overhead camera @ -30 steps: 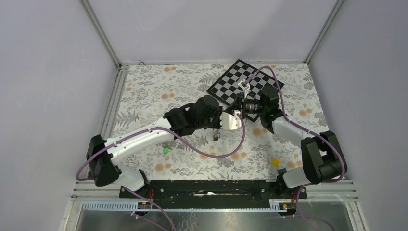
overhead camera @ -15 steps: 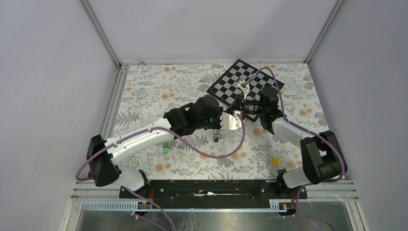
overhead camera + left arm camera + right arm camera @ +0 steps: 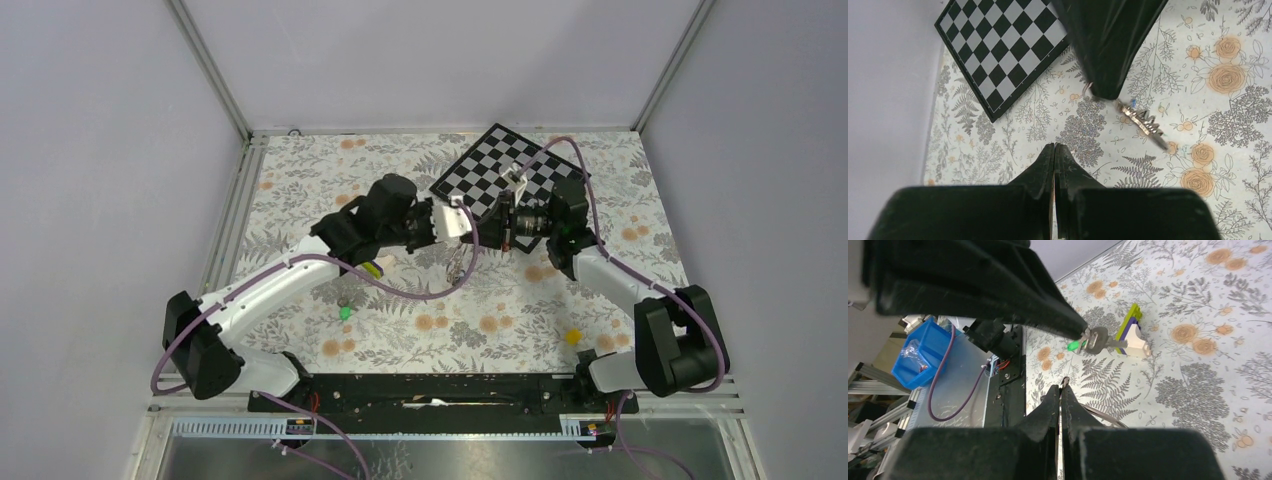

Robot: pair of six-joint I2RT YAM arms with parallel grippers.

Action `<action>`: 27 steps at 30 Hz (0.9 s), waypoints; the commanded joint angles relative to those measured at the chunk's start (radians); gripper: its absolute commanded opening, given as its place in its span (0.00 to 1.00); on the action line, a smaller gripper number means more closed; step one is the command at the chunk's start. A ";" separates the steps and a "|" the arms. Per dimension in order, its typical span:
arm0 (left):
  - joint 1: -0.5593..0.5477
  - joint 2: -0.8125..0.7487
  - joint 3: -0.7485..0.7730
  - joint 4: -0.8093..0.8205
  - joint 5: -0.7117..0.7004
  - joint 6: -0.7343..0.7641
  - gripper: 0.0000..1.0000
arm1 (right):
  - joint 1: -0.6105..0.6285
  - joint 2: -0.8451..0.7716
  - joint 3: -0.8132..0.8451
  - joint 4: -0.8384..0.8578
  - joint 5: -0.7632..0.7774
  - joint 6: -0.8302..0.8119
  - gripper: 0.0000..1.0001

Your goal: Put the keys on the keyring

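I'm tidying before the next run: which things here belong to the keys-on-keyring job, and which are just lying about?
Job: toothed key at the right gripper; dark key; green key.
Lying about: checkerboard; wedge block; yellow cube.

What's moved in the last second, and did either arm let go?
The left gripper, shut on a dark-headed key, swung left and back, away from the checkerboard's near corner, uncovering the wedge block. The right gripper barely shifted and stays shut. Nothing visibly let go. The green key and yellow cube are unmoved.
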 commanded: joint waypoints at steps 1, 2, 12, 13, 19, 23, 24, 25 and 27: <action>0.105 -0.001 -0.017 0.048 0.207 -0.131 0.00 | -0.055 -0.070 0.017 0.057 -0.033 0.005 0.00; 0.128 0.015 -0.016 0.030 0.242 -0.159 0.00 | -0.070 -0.083 0.019 0.060 -0.038 0.008 0.00; 0.205 0.279 -0.051 -0.056 0.473 -0.410 0.03 | -0.181 -0.227 0.080 -0.145 -0.082 -0.074 0.00; 0.205 0.312 -0.039 -0.066 0.471 -0.421 0.03 | -0.182 -0.233 0.082 -0.182 -0.075 -0.101 0.00; 0.203 0.436 0.042 -0.071 0.406 -0.463 0.13 | -0.208 -0.255 0.098 -0.338 -0.053 -0.212 0.00; 0.199 0.497 0.084 -0.064 0.393 -0.505 0.19 | -0.220 -0.250 0.093 -0.336 -0.050 -0.214 0.00; 0.199 0.508 0.088 -0.061 0.391 -0.514 0.20 | -0.222 -0.248 0.092 -0.336 -0.050 -0.215 0.00; 0.199 0.518 0.092 -0.060 0.391 -0.521 0.22 | -0.224 -0.248 0.090 -0.336 -0.050 -0.216 0.00; 0.199 0.524 0.091 -0.058 0.390 -0.527 0.29 | -0.227 -0.245 0.088 -0.336 -0.051 -0.219 0.00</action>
